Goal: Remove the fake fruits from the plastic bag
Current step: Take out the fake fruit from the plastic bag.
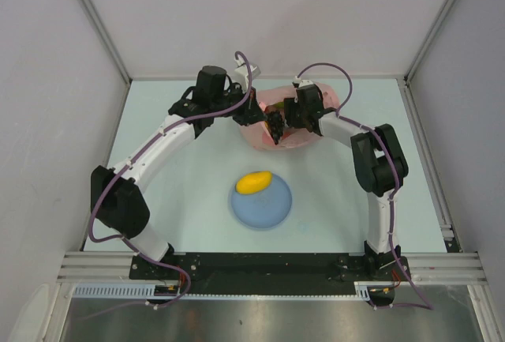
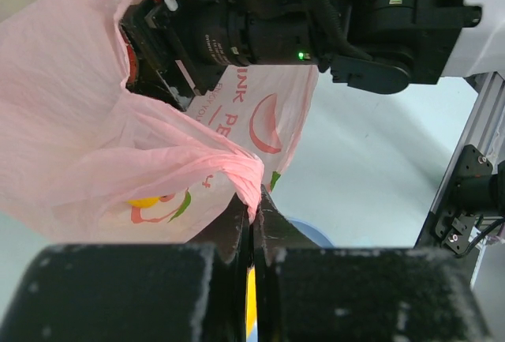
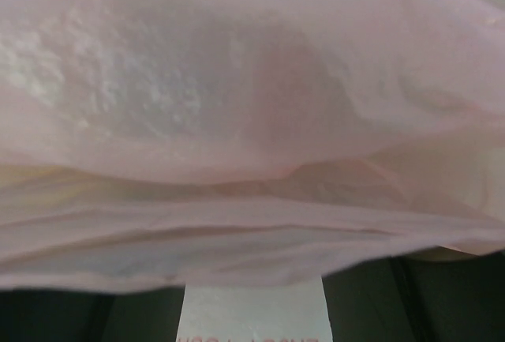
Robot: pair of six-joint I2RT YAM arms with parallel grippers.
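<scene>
The mouth of the plastic bag is crowded. The right gripper sits in it, jaws apart, with pink film draped across its front. The left gripper pinches the rim just beside it. The plate and the yellow fruit on it block the near middle of the table. Bare tabletop lies open left and right of the plate.
</scene>
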